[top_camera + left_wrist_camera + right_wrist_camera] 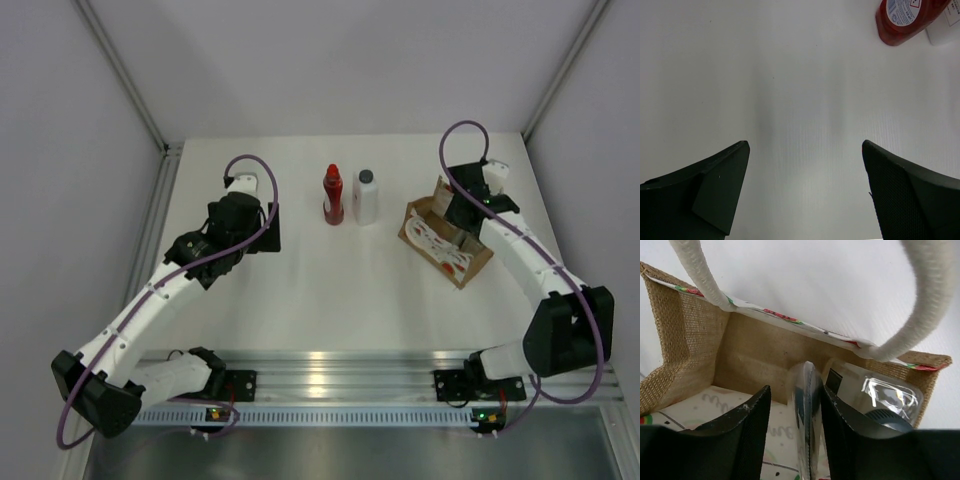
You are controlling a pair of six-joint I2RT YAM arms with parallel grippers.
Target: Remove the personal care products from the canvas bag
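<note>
L fingers (705, 190) wide, idle over tabletop (330, 290). R fingers (740, 435) narrow, astride slim tube (807, 405) inside canvas bag (690, 335); clamp unconfirmed. Risk: thin crimped edge slips, or clear bottle (885, 400) alongside snags, dragging bag. Red bottle (333, 195), white bottle (366, 197) already out, beyond.

White table (320, 290) edged by a ribbed aluminium rail (340, 372).

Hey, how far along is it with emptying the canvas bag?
About halfway. Done: the red bottle and white bottle stand on the table, outside the canvas bag. In hand: the right fingers straddle the slim tube inside it, a gap on one side, not gripped yet. Left: that tube and the clear bottle beside it. The left fingers are open and empty.
</note>
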